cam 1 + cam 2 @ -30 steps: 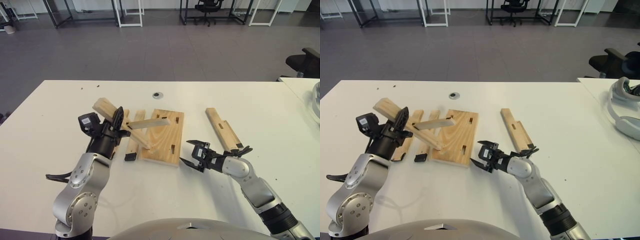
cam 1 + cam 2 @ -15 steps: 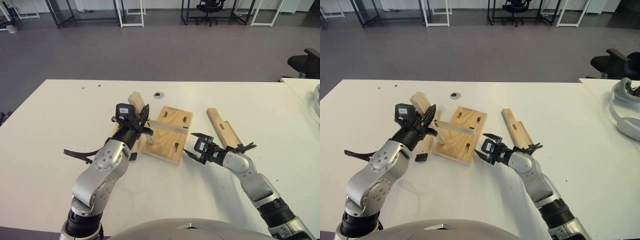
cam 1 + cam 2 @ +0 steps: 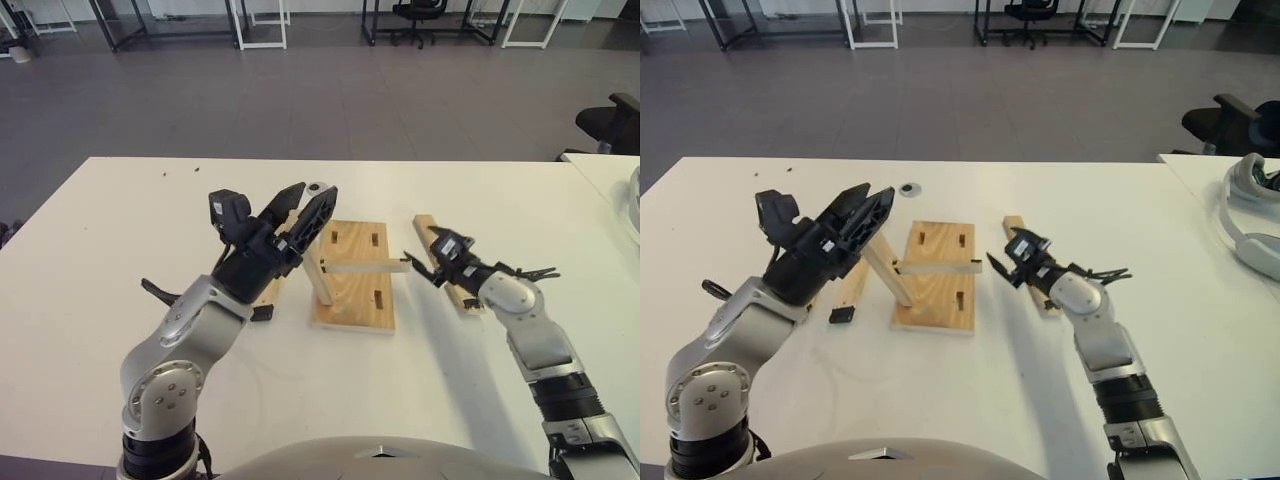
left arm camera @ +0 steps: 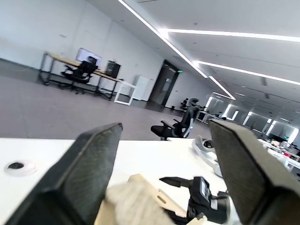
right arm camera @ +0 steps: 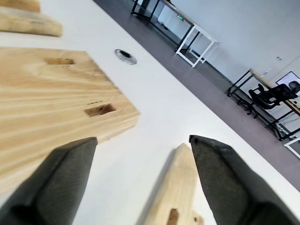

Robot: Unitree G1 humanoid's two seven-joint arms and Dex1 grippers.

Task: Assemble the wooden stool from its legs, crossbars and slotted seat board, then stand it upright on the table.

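The slotted seat board point(image 3: 356, 298) lies flat on the white table point(image 3: 120, 230). A wooden leg point(image 3: 321, 277) leans up from the board with a crossbar point(image 3: 366, 266) sticking out sideways. The leg's top lies between the spread fingers of my left gripper point(image 3: 315, 192), which is open; the left wrist view shows that wood end point(image 4: 136, 201) low in the wide gap. My right gripper point(image 3: 415, 247) is open, just beyond the crossbar's free end and above a loose notched leg point(image 5: 173, 206). The board's slotted corner point(image 5: 51, 93) lies close beside it.
More wooden pieces point(image 3: 850, 285) and a small black part point(image 3: 841, 314) lie under my left arm. A round grommet point(image 3: 908, 188) sits in the table behind the board. A white headset point(image 3: 1252, 225) rests on the neighbouring table at the right.
The left arm swung right and up with the leg and crossbar, and its fingers spread apart. The seat board turned and slid right. The right gripper rose and moved back to the crossbar's end.
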